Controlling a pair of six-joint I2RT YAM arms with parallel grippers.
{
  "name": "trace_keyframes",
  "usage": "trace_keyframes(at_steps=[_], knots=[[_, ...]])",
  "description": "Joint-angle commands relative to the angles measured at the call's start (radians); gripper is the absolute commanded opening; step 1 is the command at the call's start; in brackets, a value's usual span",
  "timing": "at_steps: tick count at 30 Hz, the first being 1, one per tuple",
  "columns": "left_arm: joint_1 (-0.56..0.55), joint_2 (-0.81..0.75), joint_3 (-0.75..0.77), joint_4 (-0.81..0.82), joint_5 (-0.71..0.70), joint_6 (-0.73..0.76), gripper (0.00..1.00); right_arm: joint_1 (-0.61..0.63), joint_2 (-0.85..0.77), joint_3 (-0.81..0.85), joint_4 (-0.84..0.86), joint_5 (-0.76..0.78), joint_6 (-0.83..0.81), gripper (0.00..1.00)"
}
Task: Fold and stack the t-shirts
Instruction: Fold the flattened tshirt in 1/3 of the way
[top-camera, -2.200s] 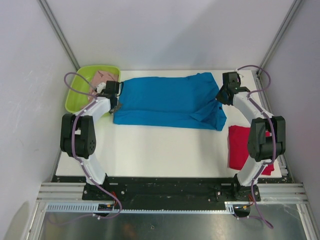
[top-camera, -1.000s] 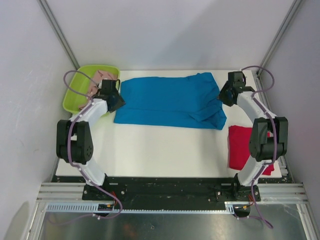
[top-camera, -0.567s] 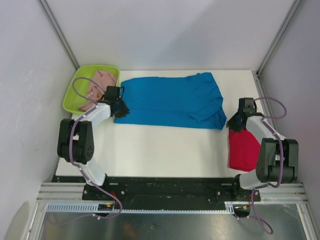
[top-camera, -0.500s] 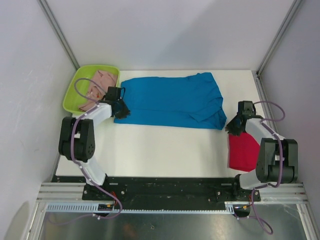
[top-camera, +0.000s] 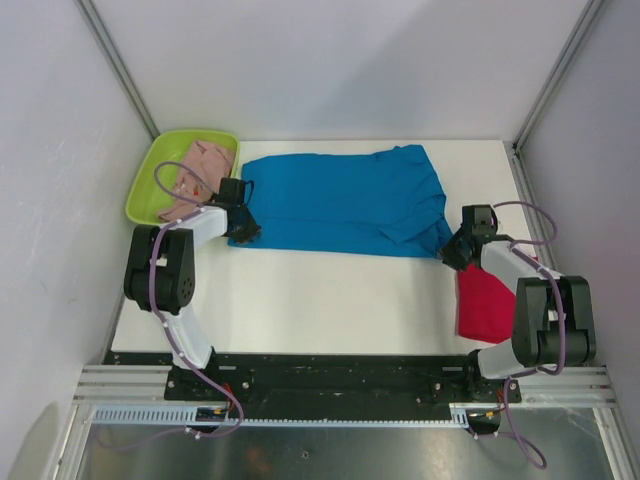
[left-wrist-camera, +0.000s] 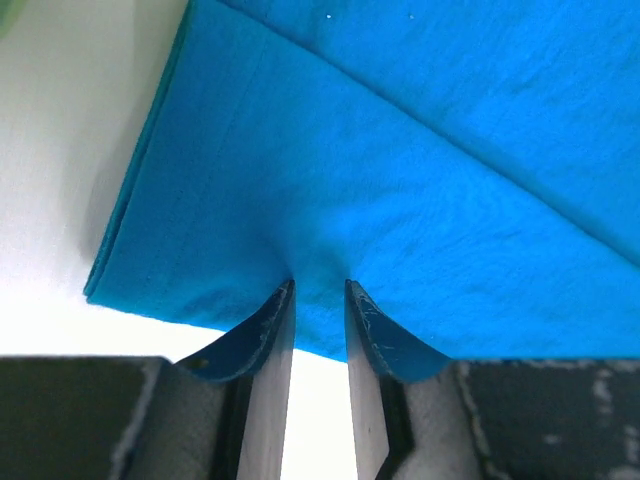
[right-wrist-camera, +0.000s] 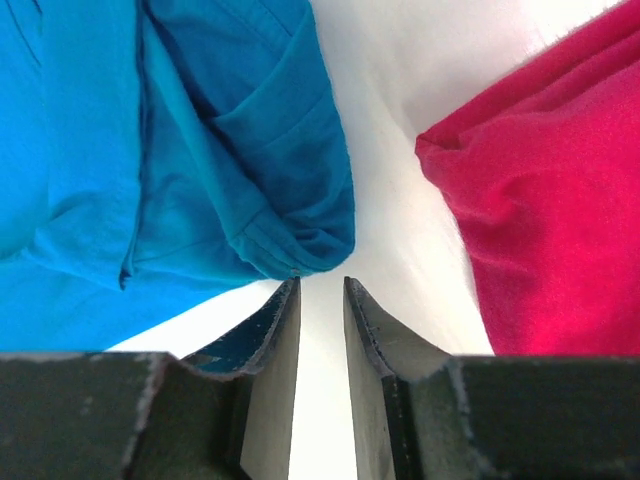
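The bright blue t-shirt (top-camera: 340, 200) lies spread across the back of the table, folded lengthwise. My left gripper (top-camera: 245, 228) is at its near-left corner. In the left wrist view the jaws (left-wrist-camera: 320, 285) stand narrowly open with the blue hem (left-wrist-camera: 400, 150) between the tips. My right gripper (top-camera: 452, 255) is at the shirt's near-right corner, narrowly open and empty (right-wrist-camera: 322, 282), just short of the blue sleeve (right-wrist-camera: 280, 200). The folded red t-shirt (top-camera: 490, 300) lies at the right edge, also in the right wrist view (right-wrist-camera: 540, 220). The pale pink t-shirt (top-camera: 195, 170) lies in the tray.
The lime-green tray (top-camera: 140, 195) stands at the back left corner, close to my left arm. Bare white table (top-camera: 330, 300) stretches in front of the blue shirt. Frame posts rise at the back corners.
Both grippers have come down to the blue shirt's near corners. The right one swung over the red shirt's top edge, then in to the blue sleeve.
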Motion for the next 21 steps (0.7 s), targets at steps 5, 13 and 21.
trace_keyframes(at_steps=[5,13,21], knots=[[0.004,0.014,0.013,0.015,-0.032,-0.012,0.31,0.003,0.058,-0.005,0.113,0.025,0.037,0.33],[0.012,0.018,0.018,0.009,-0.035,-0.009,0.31,0.007,0.085,-0.002,0.135,0.068,0.02,0.36],[0.015,0.031,0.027,-0.001,-0.042,-0.009,0.31,0.035,0.098,0.05,0.099,0.143,-0.025,0.22]])
